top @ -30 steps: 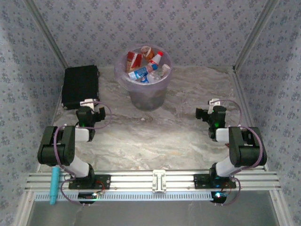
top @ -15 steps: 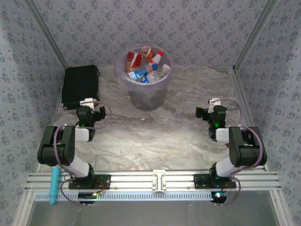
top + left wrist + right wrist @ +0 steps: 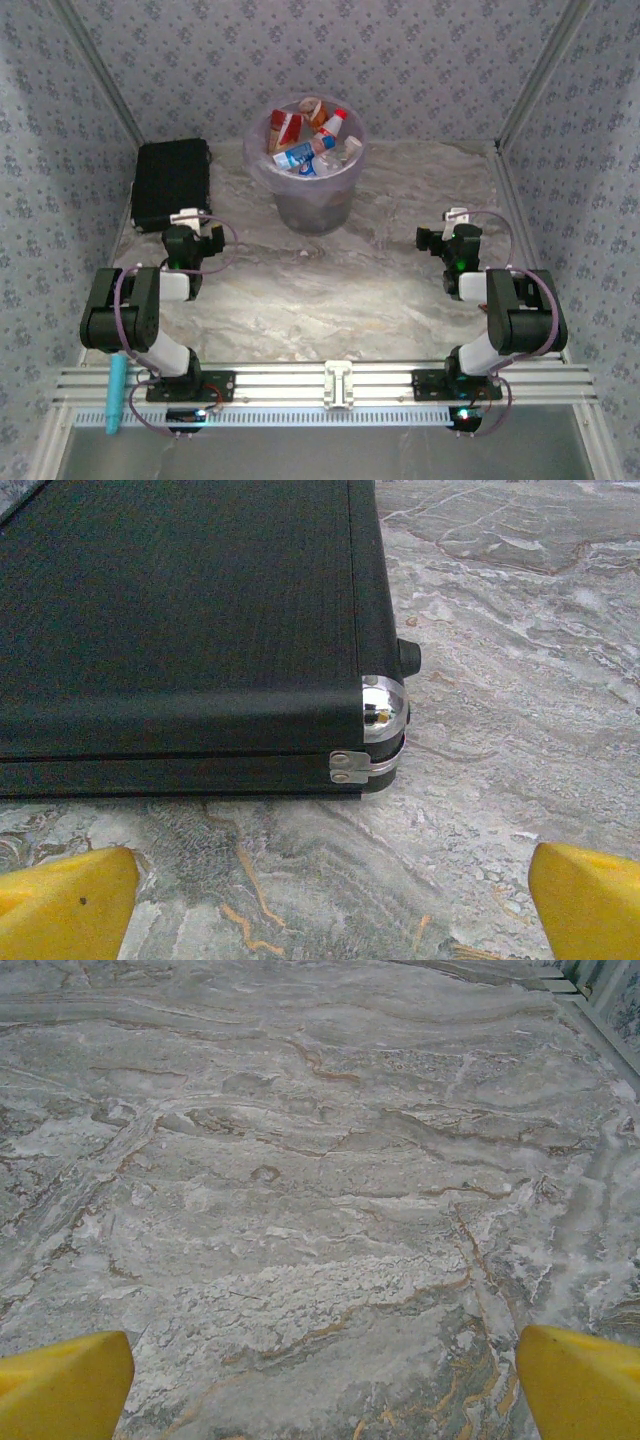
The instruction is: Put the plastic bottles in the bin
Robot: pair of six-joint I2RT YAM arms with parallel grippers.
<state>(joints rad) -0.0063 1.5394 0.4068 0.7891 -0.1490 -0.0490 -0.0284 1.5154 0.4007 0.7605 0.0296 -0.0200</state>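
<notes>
Marble table (image 3: 330,290): bin (image 3: 312,208) stands well beyond left end effector (image 3: 192,226)

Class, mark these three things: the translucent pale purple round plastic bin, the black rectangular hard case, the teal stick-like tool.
Translucent pale purple round plastic bin (image 3: 312,212): overhead view, front wall.
Black rectangular hard case (image 3: 172,185): overhead view, lid centre.
Teal stick-like tool (image 3: 116,395): overhead view, mid-shaft.

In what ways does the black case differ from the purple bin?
The black case is flat, rectangular and opaque; the bin is round, tall and translucent pale purple. The case lies closed; the bin stands open on top and holds plastic bottles. The case is at the far left; the bin is at the far middle. Both rest on the marbled table.
</notes>
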